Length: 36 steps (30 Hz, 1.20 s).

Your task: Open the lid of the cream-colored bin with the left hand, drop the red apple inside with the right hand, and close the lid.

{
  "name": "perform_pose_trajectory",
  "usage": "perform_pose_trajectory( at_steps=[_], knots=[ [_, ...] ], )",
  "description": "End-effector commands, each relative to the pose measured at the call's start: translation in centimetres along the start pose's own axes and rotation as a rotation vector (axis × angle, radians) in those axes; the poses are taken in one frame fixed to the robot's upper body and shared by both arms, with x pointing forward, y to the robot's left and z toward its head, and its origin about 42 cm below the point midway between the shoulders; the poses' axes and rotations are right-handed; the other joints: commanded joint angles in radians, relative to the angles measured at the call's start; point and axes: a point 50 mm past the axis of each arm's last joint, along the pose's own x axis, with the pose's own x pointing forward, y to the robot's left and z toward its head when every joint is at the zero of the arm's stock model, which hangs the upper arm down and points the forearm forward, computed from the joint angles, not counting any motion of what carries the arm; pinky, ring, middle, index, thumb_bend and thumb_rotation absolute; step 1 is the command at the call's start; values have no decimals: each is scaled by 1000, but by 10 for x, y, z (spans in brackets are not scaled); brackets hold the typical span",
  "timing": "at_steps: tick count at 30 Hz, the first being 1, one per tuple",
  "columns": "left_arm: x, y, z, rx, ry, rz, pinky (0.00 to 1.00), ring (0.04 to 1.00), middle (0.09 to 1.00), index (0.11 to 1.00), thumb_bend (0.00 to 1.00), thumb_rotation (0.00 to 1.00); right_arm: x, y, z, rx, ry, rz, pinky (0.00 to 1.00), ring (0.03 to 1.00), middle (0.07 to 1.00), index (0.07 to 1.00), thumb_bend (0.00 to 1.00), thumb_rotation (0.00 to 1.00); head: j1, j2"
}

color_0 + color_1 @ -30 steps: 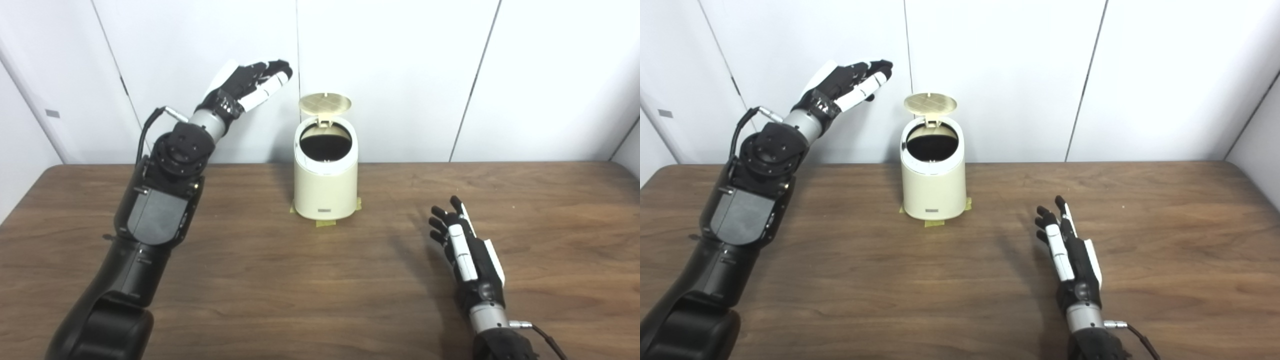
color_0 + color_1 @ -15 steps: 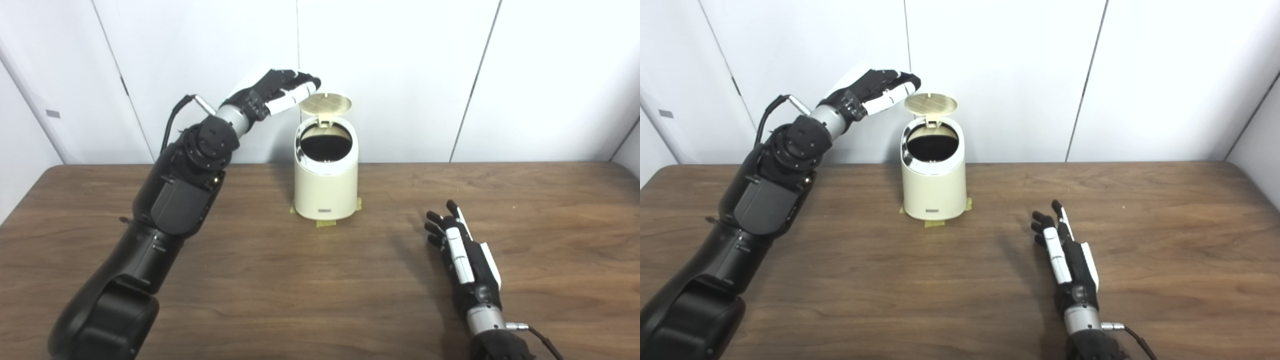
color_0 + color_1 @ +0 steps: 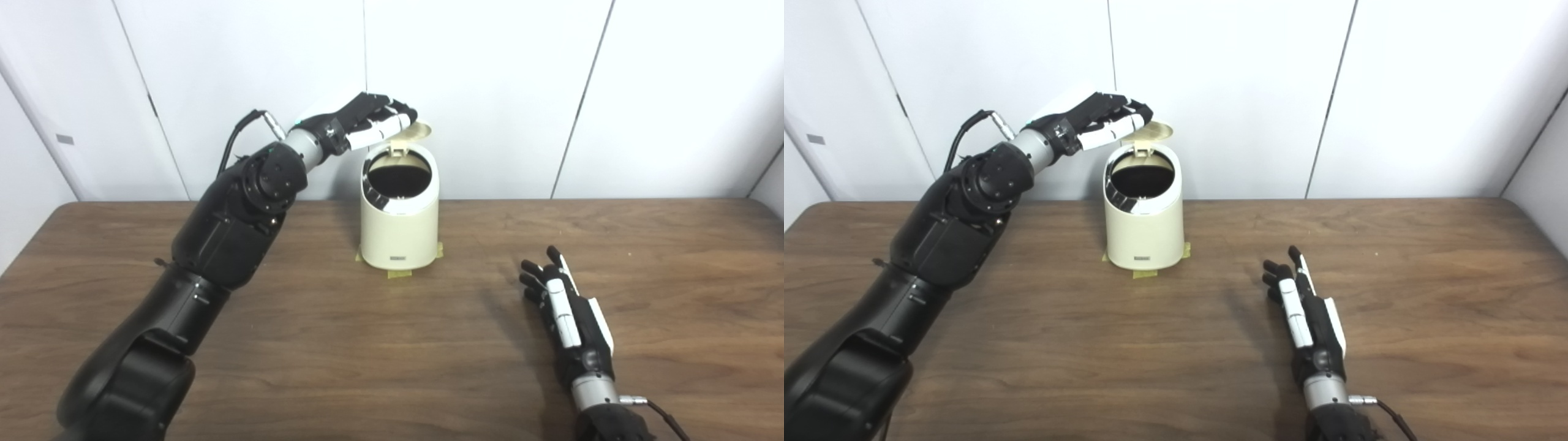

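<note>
Item: cream-colored bin point(image 3: 399, 228), which we find standing upright on the wooden table point(image 3: 306, 343) at its far middle, near the white panelled wall point(image 3: 490, 92), with strips of yellowish tape point(image 3: 399, 274) showing under its base; its mouth is uncovered and dark inside, and we cannot see any contents. Item: lid point(image 3: 418, 130), hinged at the bin's rear edge, which we record as raised and tilted back behind the opening. Item: left hand point(image 3: 361, 120), which we note reaching in from the left at lid height, fingers point(image 3: 1111, 127) stretched out close together and lying against the lid's top left part, grasping nothing; its black arm point(image 3: 233, 220) rises from the lower left corner. Item: right hand point(image 3: 566, 306), which we log lying low over the table to the right of the bin and well apart from it, fingers straight and slightly spread, empty, with a cable point(image 3: 664, 415) trailing from its wrist. Item: red apple, which we do not see in either view and cannot place
</note>
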Motion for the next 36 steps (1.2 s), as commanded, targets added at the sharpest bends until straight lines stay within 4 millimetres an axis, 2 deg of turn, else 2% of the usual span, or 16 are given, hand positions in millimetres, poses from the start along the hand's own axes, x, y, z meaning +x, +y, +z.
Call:
perform_pose_trajectory(
  at_steps=[1, 10, 12, 18, 24, 30, 36],
  knots=[
    [-1, 30, 22, 68, -50, 65, 765, 796, 775, 790, 465, 881, 9, 3, 16, 0, -73, 5, 876, 857, 856, 973, 522, 916, 1, 0],
    [-11, 28, 29, 210, -26, 7, 725, 805, 840, 835, 520, 838, 8, 0, 15, -14, -67, 1, 866, 847, 848, 974, 514, 936, 1, 4],
    [-13, 27, 29, 275, -26, -5, 712, 791, 831, 832, 528, 856, 9, 0, 15, -11, -63, 0, 872, 851, 849, 976, 515, 939, 0, 4],
    [-17, 18, 25, 337, -14, -40, 655, 727, 779, 812, 544, 819, 9, -2, 15, -22, -64, 1, 871, 853, 851, 979, 512, 944, -5, 6],
    [-18, 4, 17, 390, 0, -118, 711, 793, 820, 813, 537, 858, 9, -4, 16, -29, -59, 1, 857, 844, 845, 981, 505, 940, -5, 12],
    [-18, -7, 13, 422, 35, -182, 763, 858, 871, 849, 575, 901, 8, -4, 18, -35, -50, 1, 861, 842, 842, 982, 480, 907, -7, 15],
    [-23, -20, 11, 493, 21, -201, 789, 853, 861, 842, 602, 896, 9, -5, 17, -57, -48, -2, 832, 823, 824, 974, 464, 904, -7, 19]
  ],
)
